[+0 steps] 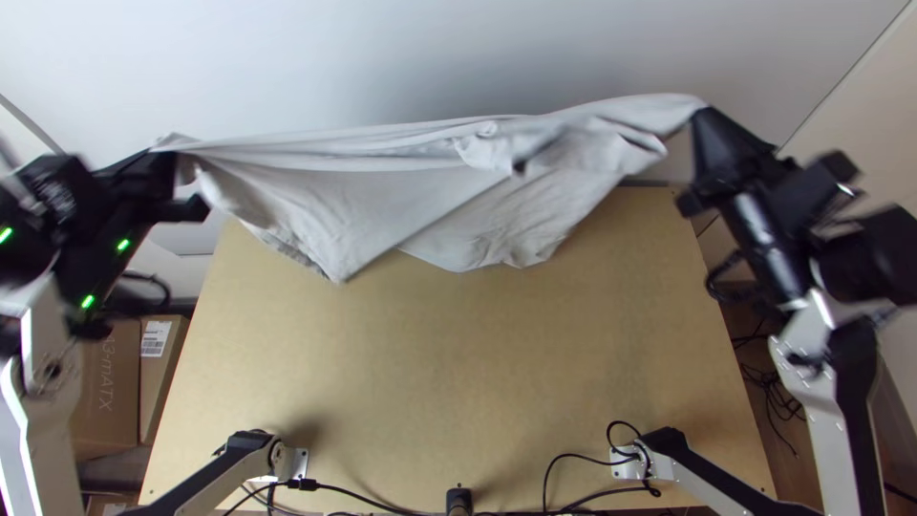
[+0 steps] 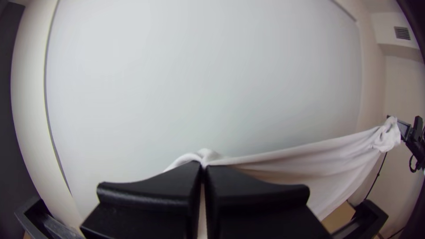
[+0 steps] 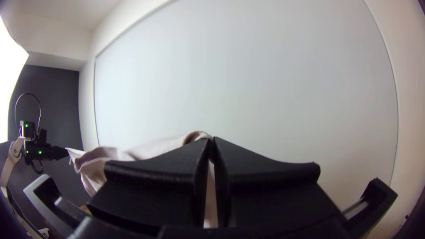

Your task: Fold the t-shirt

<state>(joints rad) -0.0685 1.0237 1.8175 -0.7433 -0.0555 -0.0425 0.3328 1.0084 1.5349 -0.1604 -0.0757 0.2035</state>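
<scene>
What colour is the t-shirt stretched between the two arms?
Plain white to pale grey, showing best in the top view.

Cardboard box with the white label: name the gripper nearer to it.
Left. The left gripper holds the t-shirt on the same side of the table as the box; the right gripper holds it on the opposite side.
</scene>
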